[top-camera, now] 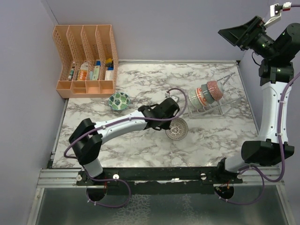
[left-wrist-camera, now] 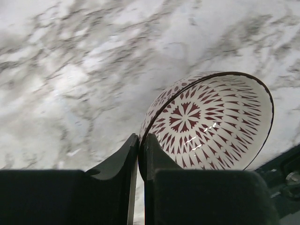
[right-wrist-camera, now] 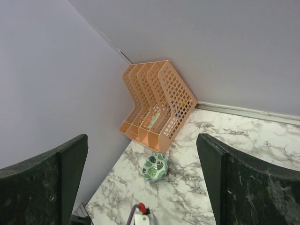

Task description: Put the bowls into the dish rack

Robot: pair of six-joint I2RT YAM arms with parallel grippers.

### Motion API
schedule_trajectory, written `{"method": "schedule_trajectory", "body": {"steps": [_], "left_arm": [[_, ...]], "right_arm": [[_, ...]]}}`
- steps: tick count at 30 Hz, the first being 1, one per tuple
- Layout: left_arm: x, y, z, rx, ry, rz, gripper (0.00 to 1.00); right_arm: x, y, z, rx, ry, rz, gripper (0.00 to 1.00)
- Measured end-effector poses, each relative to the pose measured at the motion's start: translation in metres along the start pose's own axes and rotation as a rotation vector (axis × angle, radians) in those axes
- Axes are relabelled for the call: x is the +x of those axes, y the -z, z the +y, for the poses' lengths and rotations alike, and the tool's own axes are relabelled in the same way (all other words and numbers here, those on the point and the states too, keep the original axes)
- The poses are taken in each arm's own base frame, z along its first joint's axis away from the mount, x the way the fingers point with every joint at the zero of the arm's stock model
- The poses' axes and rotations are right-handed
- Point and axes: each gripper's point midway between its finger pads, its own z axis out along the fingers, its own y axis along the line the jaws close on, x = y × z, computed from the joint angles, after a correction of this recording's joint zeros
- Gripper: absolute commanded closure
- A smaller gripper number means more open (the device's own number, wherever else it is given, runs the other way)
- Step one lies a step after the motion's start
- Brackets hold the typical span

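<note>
The left gripper (left-wrist-camera: 139, 157) pinches the near rim of the pink-white lattice bowl (left-wrist-camera: 211, 124), one finger inside the bowl and one outside, pressed tight on the thin ceramic wall. The wrist view shows the bowl tipped up toward the camera. From above it is held above the marble counter (top-camera: 140, 150), just in front of the clear dish rack (top-camera: 220, 107). The racked bowls (top-camera: 206, 93) stand on edge in a row, filling the rack's left and middle slots. The ribs at its far right end look free.

The step in hand appears to be lifting this bowl and carrying it to an open slot. A rim pinch on glazed ceramic gives little grip, so the lift should be slow and straight up, watching for the bowl swinging or sliding between the fingers. The bowl should then be turned on edge to match its neighbours, lined up with a gap between two ribs and lowered until the rack bears it, before the fingers part. It should come in clear of the bowls standing there, since a knock could shift the light rack.

The right gripper (right-wrist-camera: 141, 138) is raised high at the right, fingers spread wide and empty. The green-leaf bowl (top-camera: 119, 101) waits on the counter near the orange file organizer (top-camera: 86, 61).
</note>
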Motion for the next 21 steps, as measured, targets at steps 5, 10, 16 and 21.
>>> {"method": "schedule_trajectory", "body": {"steps": [5,10,16,21], "left_arm": [[0.017,0.001,0.061,-0.087,0.028,0.033,0.97],[0.052,-0.009,0.082,-0.106,-0.005,0.131,0.96],[0.052,-0.017,0.075,-0.025,0.007,0.139,0.7],[0.053,-0.02,0.077,-0.016,0.017,0.147,0.47]], "right_arm": [[0.003,0.001,-0.001,0.0,-0.011,0.0,0.0],[0.005,0.001,-0.003,0.004,-0.024,0.004,0.0],[0.008,0.003,-0.002,0.005,-0.027,0.006,0.0],[0.008,0.006,0.003,0.002,-0.021,0.003,0.0]]}}
